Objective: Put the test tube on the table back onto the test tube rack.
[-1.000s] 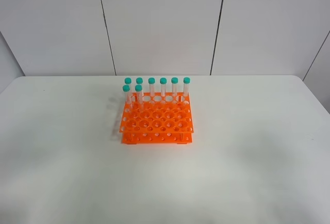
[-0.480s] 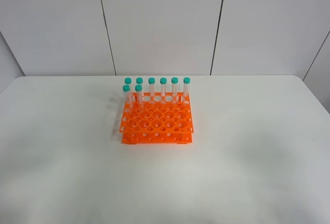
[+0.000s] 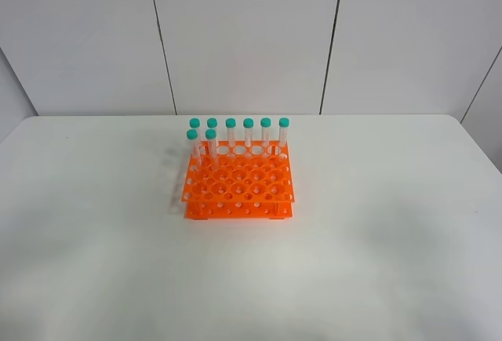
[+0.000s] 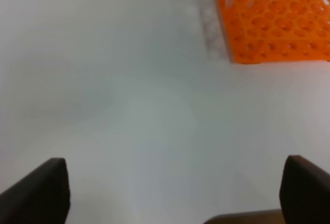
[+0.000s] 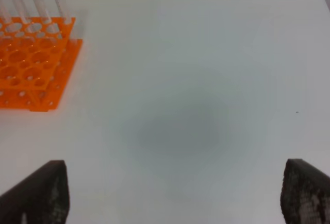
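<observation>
1. The test tube rack (image 3: 238,185) sits on the white counter (image 3: 376,223), toward its far middle, and serves as the landmark here.
2. Eight capped tubes stand upright in the rack: six along its far row (image 3: 239,132) and two more in the next row at the rack's left end (image 3: 201,142).
3. No tube lies loose on the counter in any view; which of the standing tubes is the task's test tube cannot be told, as they look alike.
4. The left tool (image 4: 170,193) hangs over bare counter, near and to the left of the rack's front left corner (image 4: 232,54); its two dark fingers (image 4: 38,190) stand wide apart, holding nothing.
5. The right tool (image 5: 172,193) hangs over bare counter to the right of the rack (image 5: 36,64), well apart from it; its fingers (image 5: 304,190) are likewise spread wide and empty.
</observation>
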Available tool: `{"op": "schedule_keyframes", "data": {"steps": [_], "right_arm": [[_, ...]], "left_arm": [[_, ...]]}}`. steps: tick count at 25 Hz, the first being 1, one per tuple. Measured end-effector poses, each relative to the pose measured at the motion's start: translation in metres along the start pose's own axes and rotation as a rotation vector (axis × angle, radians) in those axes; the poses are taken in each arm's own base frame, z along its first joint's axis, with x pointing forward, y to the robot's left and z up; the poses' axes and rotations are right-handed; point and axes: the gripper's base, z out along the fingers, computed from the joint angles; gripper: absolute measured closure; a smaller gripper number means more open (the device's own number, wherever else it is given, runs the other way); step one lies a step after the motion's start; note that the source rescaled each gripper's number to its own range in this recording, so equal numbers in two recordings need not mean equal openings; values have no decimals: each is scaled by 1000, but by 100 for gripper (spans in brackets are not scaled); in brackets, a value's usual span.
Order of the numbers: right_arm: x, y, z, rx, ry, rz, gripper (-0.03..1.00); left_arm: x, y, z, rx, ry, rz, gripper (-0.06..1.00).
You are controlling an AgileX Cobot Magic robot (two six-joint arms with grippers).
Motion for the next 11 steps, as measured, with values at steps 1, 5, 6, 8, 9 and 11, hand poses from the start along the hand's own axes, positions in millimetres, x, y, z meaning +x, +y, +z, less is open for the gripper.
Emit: {"op": "schedule_keyframes", "data": {"steps": [1, 5, 6, 8, 9, 11], "right_arm": [[0, 0, 0, 0, 0, 0, 11], [0, 0, 0, 0, 0, 0, 11], [0, 0, 0, 0, 0, 0, 11], [0, 0, 0, 0, 0, 0, 11], [0, 0, 0, 0, 0, 0, 11], [0, 0, 0, 0, 0, 0, 11]], "left_arm": [[0, -1, 0, 6, 0, 8, -6], [0, -1, 0, 15, 0, 14, -6], [0, -1, 0, 15, 0, 14, -6], [0, -1, 0, 15, 0, 15, -6], [0, -1, 0, 15, 0, 15, -6], [0, -1, 0, 15, 0, 15, -6]]}}
